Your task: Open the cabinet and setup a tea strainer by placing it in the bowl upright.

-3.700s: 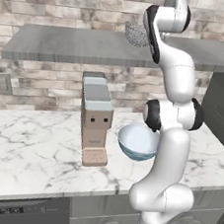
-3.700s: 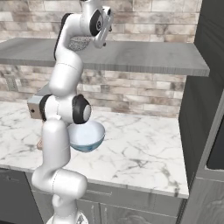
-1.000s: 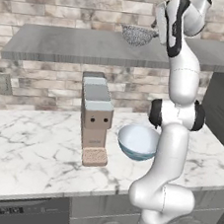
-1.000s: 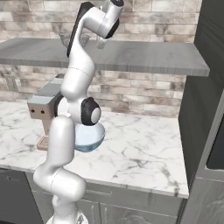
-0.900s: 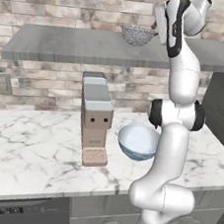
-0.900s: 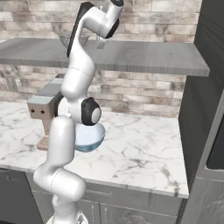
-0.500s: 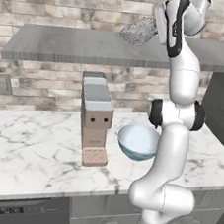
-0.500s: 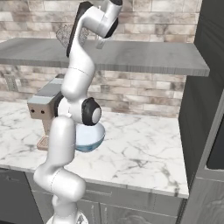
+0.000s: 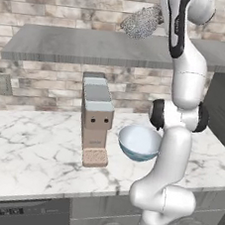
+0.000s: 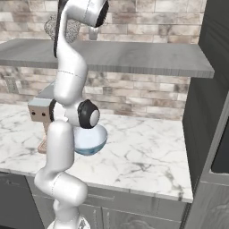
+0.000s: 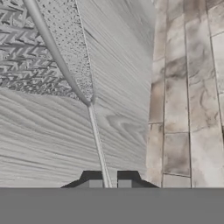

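Hand [image 11: 107,183] is up at the grey shelf [image 9: 92,49], fingers closed on the slim handle of the silver-grey wire-mesh tea strainer [image 9: 140,23]. Strainer basket sits out ahead of the fingertips, tilted, apparently clear of the shelf top, though the angle makes that hard to confirm. Smooth blue round bowl [image 9: 138,142] is far below the hand on the white marble bench [image 9: 30,149], just beside the tan box-shaped coffee machine [image 9: 96,117].
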Tool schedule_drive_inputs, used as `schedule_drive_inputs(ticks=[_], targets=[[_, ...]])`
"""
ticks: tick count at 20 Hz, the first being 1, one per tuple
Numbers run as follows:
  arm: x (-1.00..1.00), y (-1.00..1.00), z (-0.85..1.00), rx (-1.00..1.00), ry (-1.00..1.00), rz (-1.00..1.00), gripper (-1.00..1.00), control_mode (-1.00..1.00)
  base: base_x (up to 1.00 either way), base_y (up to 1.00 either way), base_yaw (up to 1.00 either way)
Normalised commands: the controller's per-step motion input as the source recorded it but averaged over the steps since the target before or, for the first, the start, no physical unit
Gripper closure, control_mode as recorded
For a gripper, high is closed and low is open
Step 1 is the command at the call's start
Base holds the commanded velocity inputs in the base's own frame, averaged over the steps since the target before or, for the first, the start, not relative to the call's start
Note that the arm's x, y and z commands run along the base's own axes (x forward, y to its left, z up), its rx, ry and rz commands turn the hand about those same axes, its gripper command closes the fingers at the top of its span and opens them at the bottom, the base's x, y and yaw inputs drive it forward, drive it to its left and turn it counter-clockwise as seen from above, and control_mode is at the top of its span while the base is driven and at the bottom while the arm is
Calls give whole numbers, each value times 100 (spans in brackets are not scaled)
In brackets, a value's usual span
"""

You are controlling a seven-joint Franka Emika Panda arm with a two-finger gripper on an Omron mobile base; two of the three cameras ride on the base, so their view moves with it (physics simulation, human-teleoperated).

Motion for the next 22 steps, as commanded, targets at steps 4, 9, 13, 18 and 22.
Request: schedule_drive_inputs(ticks=[4,9,13,18,22], targets=[[-99,16,59,-14,-32,-7,100,-100,0,0,0],[-100,11,27,-9,-33,-17,100,-100,0,0,0],[-100,9,4,-3,-28,-23,100,-100,0,0,0],[-100,15,0,-6,-25,-23,100,-100,0,0,0],[-100,20,0,-8,-21,-22,100,-100,0,0,0]])
